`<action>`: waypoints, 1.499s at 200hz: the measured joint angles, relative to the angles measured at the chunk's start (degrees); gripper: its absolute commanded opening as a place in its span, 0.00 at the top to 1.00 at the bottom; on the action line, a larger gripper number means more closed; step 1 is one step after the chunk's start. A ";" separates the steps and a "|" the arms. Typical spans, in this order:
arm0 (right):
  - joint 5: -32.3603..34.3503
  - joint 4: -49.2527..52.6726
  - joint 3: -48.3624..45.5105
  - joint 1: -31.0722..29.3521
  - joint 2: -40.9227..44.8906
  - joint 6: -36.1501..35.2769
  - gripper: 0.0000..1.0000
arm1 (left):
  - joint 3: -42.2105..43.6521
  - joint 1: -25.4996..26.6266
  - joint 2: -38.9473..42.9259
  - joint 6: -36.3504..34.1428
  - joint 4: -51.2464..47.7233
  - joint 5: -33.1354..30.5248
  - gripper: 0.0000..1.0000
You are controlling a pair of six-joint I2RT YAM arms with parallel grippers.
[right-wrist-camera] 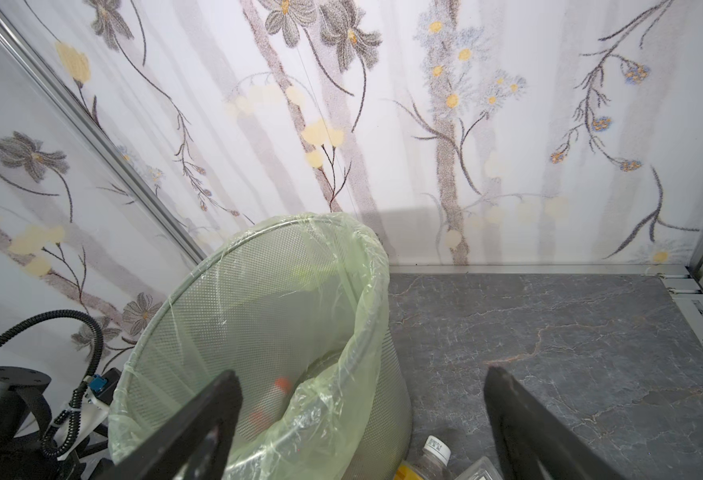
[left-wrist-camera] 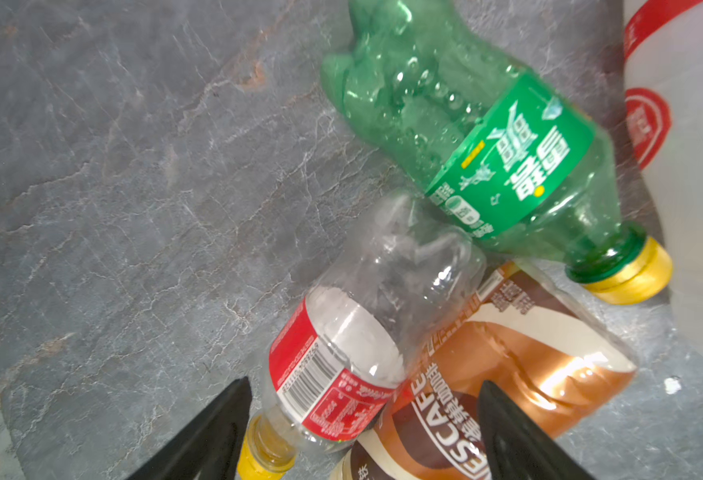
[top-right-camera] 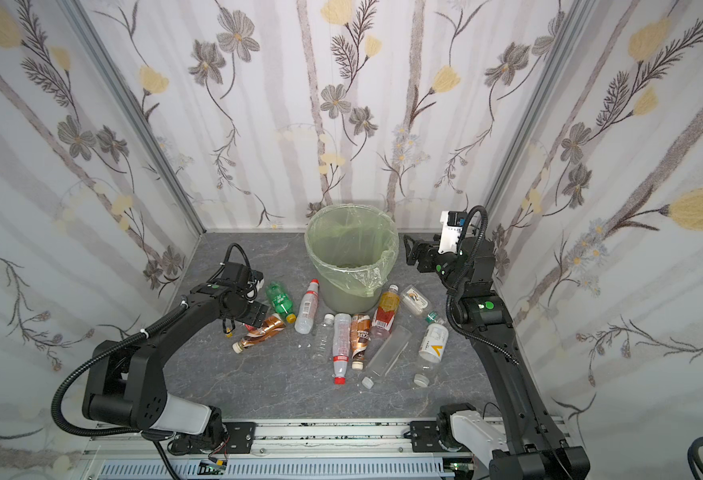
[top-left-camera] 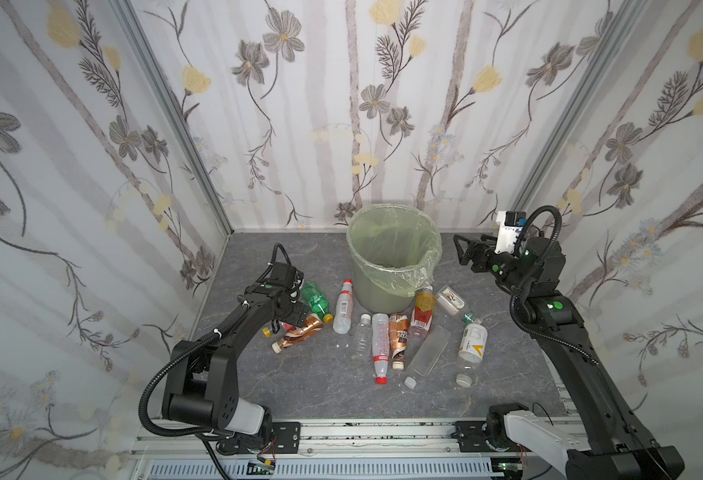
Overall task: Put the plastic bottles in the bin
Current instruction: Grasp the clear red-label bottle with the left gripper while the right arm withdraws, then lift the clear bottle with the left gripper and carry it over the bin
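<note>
The bin [top-left-camera: 372, 291] [top-right-camera: 341, 295] stands at the back middle of the grey table, lined with a pale green bag; something red shows through the bag inside the bin [right-wrist-camera: 258, 311]. My left gripper [top-left-camera: 298, 318] [left-wrist-camera: 364, 382] is low and open, its fingers straddling a clear red-labelled bottle [left-wrist-camera: 341, 365] with a yellow cap and a brown coffee bottle [top-left-camera: 300, 332] [left-wrist-camera: 507, 365]. A green bottle [top-left-camera: 315, 298] [left-wrist-camera: 487, 137] lies just beyond them. My right gripper [top-left-camera: 466, 249] [right-wrist-camera: 361, 372] hangs open and empty at the bin's right side, near rim height.
Several more bottles [top-left-camera: 379, 345] lie in a cluster in front of the bin, among them a white red-capped one [top-left-camera: 343, 307] and an amber tea one [top-left-camera: 422, 309]. Flowered walls close in the left, back and right. A metal rail [top-left-camera: 362, 436] runs along the front.
</note>
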State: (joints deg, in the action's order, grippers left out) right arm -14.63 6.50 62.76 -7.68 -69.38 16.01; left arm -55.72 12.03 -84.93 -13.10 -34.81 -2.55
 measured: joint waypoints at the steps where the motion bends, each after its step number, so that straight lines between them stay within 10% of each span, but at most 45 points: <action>1: -0.02 -0.02 -0.04 0.02 0.02 0.00 0.08 | 0.00 0.04 -0.11 0.00 0.00 -0.07 0.15; 300: -1.49 -2.82 -3.43 1.33 0.81 2.99 0.09 | -2.47 0.98 -5.53 -0.81 -0.11 -5.75 0.46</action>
State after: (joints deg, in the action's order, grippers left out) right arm -16.12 3.68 59.33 -6.35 -68.58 19.00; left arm -58.19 13.02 -90.45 -13.91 -34.92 -8.29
